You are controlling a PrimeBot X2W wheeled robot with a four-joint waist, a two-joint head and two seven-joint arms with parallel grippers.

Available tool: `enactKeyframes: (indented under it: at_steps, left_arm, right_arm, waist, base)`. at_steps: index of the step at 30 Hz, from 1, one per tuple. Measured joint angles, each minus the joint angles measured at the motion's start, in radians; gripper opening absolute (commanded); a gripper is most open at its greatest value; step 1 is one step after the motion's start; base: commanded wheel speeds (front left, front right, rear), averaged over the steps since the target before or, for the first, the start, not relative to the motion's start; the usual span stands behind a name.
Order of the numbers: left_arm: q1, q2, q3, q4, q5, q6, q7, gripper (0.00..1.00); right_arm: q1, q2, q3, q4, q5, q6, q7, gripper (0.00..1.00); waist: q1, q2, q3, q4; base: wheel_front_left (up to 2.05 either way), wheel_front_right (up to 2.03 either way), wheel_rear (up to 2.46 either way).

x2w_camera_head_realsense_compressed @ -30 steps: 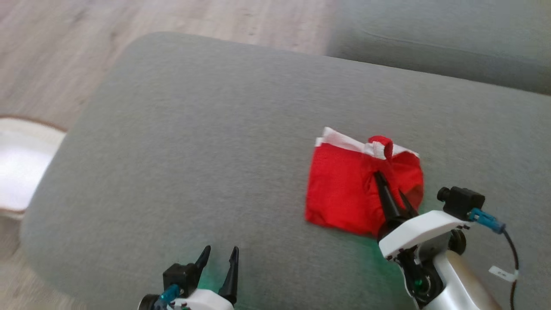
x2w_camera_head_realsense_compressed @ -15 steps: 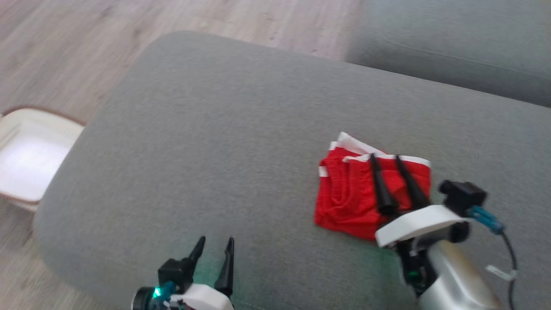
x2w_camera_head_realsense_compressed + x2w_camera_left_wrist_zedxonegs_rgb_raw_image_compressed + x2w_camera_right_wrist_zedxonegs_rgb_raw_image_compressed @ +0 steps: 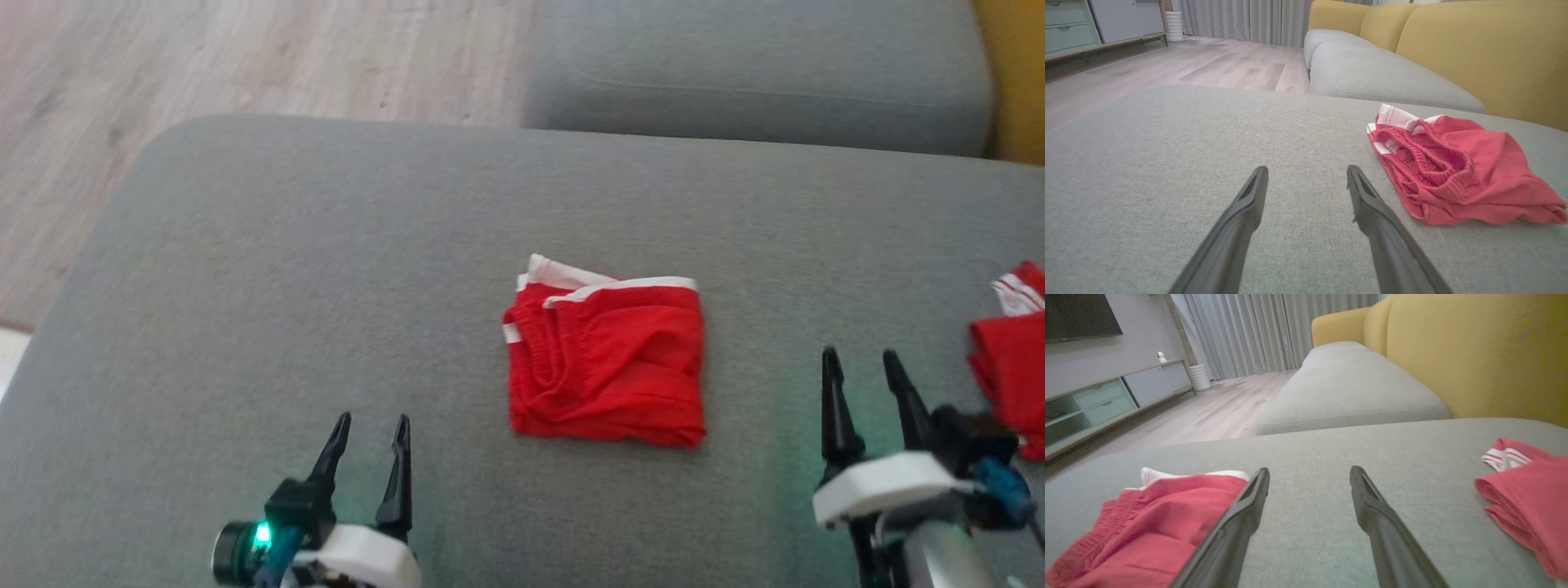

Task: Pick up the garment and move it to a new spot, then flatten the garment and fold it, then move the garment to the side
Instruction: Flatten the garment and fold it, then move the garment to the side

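Head view: the folded red garment (image 3: 604,367) lies mid-cushion (image 3: 326,245), between the left end effector (image 3: 372,418) and right end effector (image 3: 860,354). Both are open, empty and clear of it. A second red cloth (image 3: 1008,351) sits just beside the right one and could be grabbed by mistake.

Left wrist view: the garment's layers bulge loosely, so pinching one layer could undo the fold.

Right wrist view: a sideways drag might bunch it against that other cloth.
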Motion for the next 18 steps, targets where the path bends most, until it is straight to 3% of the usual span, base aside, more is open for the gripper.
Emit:
enactKeyframes:
  at_steps: [7, 18]
  left_arm:
    - [0.076, 0.000, 0.026, -0.044, 0.053, -0.001, 0.000, 1.00]
    - [0.103, 0.000, 0.023, -0.070, 0.054, -0.002, 0.000, 1.00]
  right_arm:
    - [0.074, 0.005, -0.007, -0.012, -0.035, 0.000, 0.000, 1.00]
    - [0.076, 0.006, 0.038, -0.017, 0.011, 0.000, 0.000, 1.00]
  waist:
    - [0.0000, 0.0000, -0.017, -0.045]
    - [0.0000, 0.0000, -0.015, -0.043]
  base:
    - [0.00, 0.00, 0.00]
    - [0.00, 0.00, 0.00]
